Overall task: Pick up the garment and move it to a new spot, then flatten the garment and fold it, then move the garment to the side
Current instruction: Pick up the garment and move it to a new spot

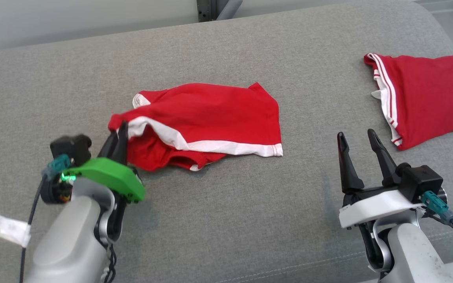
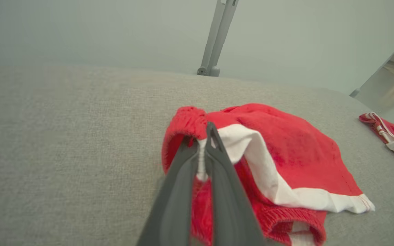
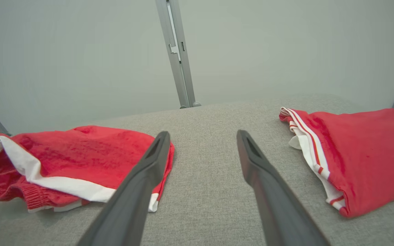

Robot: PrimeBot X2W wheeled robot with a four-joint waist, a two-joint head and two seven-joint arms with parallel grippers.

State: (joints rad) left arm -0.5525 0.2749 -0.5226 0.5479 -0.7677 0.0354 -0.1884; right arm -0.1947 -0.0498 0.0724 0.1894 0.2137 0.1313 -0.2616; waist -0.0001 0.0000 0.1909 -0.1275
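We've got the left gripper [image 1: 120, 131] pinching the shorts' [image 1: 210, 118] waistband corner for the lift; right gripper [image 1: 360, 141] spread, idle, clear of cloth.

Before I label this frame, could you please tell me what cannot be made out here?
Head view: the folded garment runs off the right edge.
Left wrist view: the left gripper hides how much of the crumpled garment it pinches.
Right wrist view: the left edge cuts off that garment's far end.

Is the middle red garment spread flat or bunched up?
Partly bunched: the red garment folds over itself at the end where the shut left hand pinches it.
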